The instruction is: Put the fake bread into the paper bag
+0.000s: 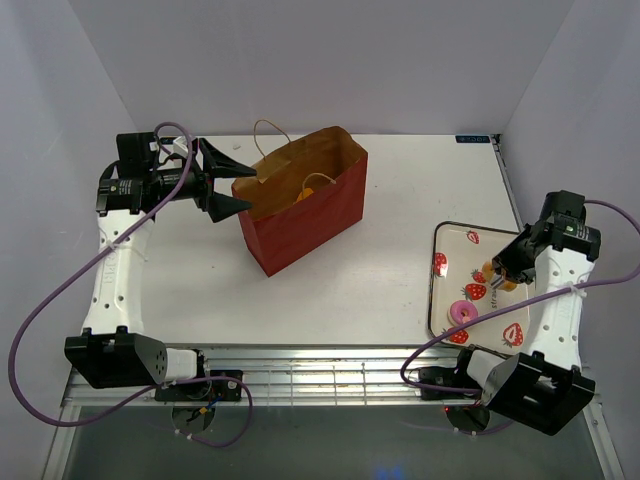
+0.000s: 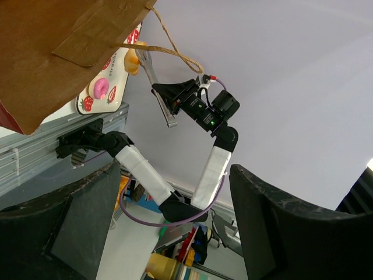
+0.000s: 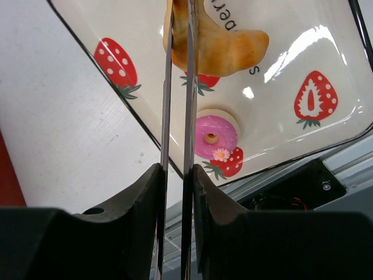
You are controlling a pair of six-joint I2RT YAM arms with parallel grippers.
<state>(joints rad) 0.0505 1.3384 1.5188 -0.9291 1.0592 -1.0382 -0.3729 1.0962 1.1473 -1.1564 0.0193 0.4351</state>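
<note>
**A:** Where has the bread got to?

**B:** It's in three places. One croissant (image 1: 318, 183) lies inside the paper bag (image 1: 305, 225), which stands upright on the counter (image 1: 400, 180) with its mouth open. A second croissant (image 3: 224, 49) is pinched at the tips of the tongs (image 3: 187, 87), over the tray (image 1: 452, 245) on the right side of the counter. The pink doughnut (image 1: 463, 313) sits flat on the tray near its front end, just beside a strawberry print.

**A:** And the hands?

**B:** The right hand (image 3: 176, 175) is clamped on the tongs, its fingers pressing the two blades nearly together. The left hand (image 1: 245, 185) is spread wide and grips nothing. Its tips are right at the bag's left rim (whether they actually touch the paper, I can't tell).

**A:** Is the pinched croissant clear of the tray?

**B:** I can't say from these views. The bag and the tray stand well apart.
</note>
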